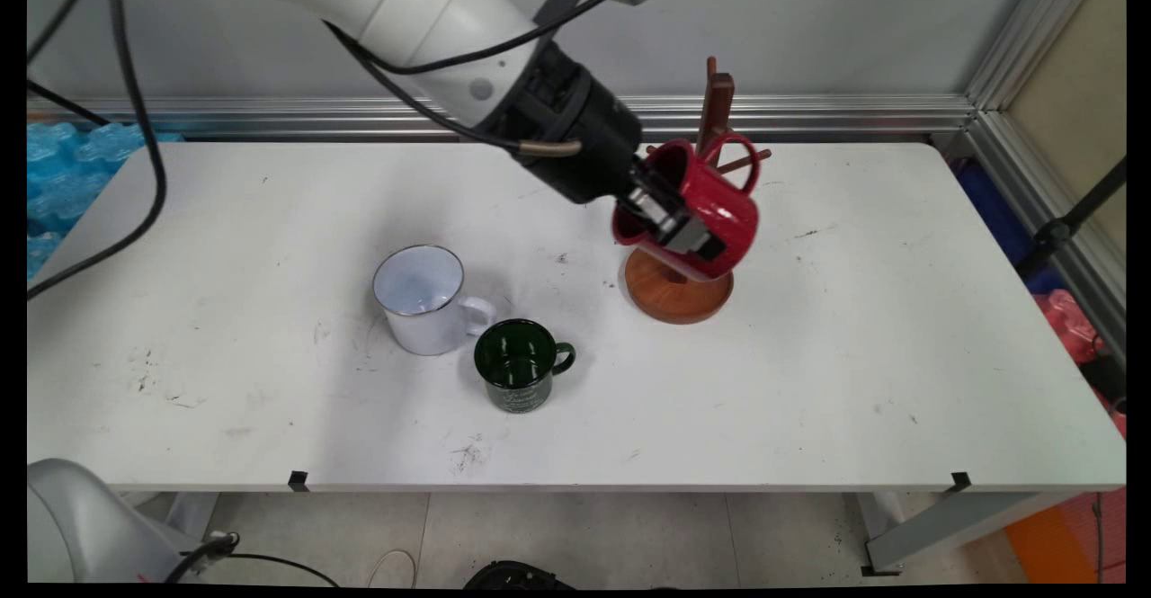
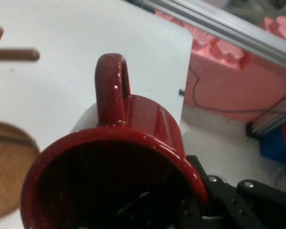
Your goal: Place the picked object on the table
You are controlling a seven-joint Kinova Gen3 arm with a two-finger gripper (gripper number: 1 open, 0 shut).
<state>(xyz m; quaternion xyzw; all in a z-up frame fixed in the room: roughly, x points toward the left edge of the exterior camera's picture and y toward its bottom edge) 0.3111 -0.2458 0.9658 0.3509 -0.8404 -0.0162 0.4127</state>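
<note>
Red mug (image 1: 719,207) is held in the jaws, clear of the surface (image 1: 809,382). It is tipped on its side with the mouth toward the arm. The jaws are closed narrow on the mug wall at the rim, and it looks like one finger sits inside and one outside. The hand view backs this up: the mug mouth (image 2: 114,186) fills the bottom of the frame, and black linkage hugs the outer wall at lower right.

The mug handle (image 1: 733,144) points up and away from the arm, right beside the post (image 1: 717,99) of the wooden rack. I can't tell whether it touches the post or the short peg (image 1: 751,162) next to it. In the hand view the handle (image 2: 112,86) stands upright above the rim, with a peg (image 2: 14,54) well apart at upper left. The round rack base (image 1: 674,297) sits on the surface directly under the mug and is partly hidden by it.

White mug (image 1: 423,301) and green mug (image 1: 517,364) stand upright on the surface, just beside each other and well apart from the rack. Both are untouched, with handles to the right.

Handling judgement: a rim pinch on a glossy mug like this can pivot or slip. Slow wrist moves and a steady clamp suit it, and the handle loop needs to stay in sight against the pegs.
</note>
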